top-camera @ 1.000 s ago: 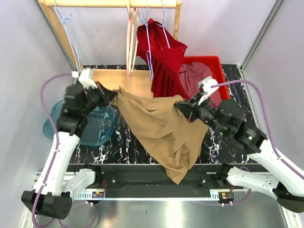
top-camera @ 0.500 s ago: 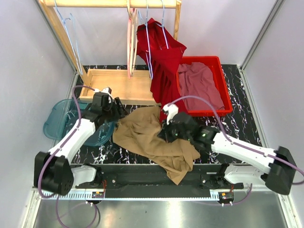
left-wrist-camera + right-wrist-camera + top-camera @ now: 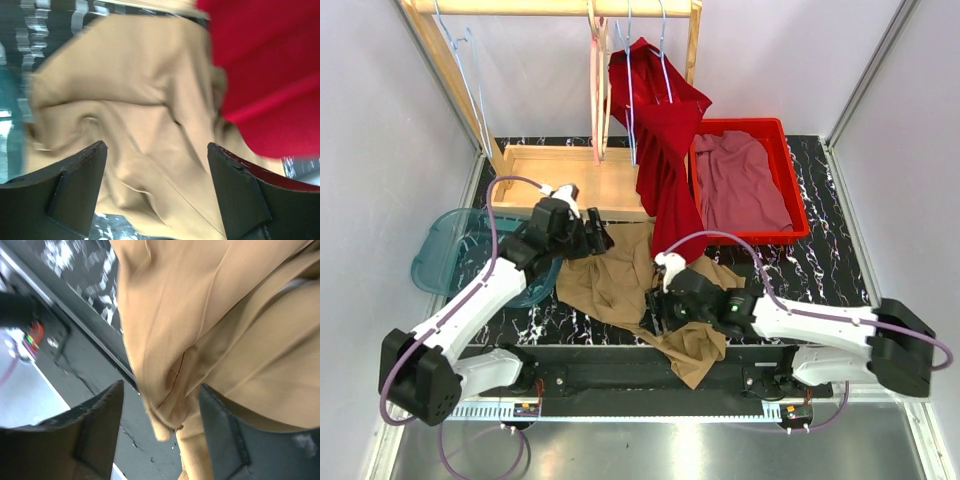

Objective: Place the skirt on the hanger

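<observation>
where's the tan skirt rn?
Top view: the tan skirt lies crumpled front-centre on the table, between the left hand and right hand, just below the hanging red garment, one end draped over the near edge.

The walls around the cell were plain and pale grey, with a light violet tone. Thin metal posts stood at the corners. The table had a black top with white veins, like marble. At its far side stood a wooden rack with a flat base board, side posts and a rail across the top. In front of the table's near edge lay a sheet of brushed metal. The light was even and soft, and the shadows were weak.
</observation>
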Controlling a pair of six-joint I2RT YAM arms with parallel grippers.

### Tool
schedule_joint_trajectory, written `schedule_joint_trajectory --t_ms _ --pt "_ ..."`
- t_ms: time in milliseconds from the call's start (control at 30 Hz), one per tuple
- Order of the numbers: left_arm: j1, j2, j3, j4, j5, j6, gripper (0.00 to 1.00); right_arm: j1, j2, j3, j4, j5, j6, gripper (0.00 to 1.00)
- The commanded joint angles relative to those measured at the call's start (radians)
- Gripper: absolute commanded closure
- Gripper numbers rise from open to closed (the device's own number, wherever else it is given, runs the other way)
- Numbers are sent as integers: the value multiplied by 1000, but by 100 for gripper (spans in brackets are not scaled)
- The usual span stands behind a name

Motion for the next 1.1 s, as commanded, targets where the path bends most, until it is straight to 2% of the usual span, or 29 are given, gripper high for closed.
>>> schedule_joint_trajectory --t_ms 0,167,333,400,533,633,800,867,967,1067 --pt "-93 -50 -4 52 -23 15 15 4 -196 11 -9 238 37 29" --pt "-198 -84 -13 56 -42 47 14 2 -415 -5 -177 436 132 23" --pt "-371 -51 -12 49 -69 56 14 2 -451 18 -409 601 272 26" --pt "-452 -34 2 38 -112 44 15 1 -422 17 -440 618 302 31" --pt "-569 34 45 4 -173 23 18 -10 -327 12 -448 605 348 55" --pt "-635 77 74 -20 -198 -16 25 -25 -270 26 -428 608 337 62" --pt "-709 143 79 -27 -221 -53 29 -123 -205 35 -285 501 247 57" --pt "-733 161 82 -55 -247 -73 28 -168 -158 35 -235 422 225 50" --pt "-749 193 86 -120 -386 -117 23 -189 -78 58 -144 354 186 42" --pt "-752 241 79 -139 -419 -129 21 -192 20 96 -100 297 152 41"
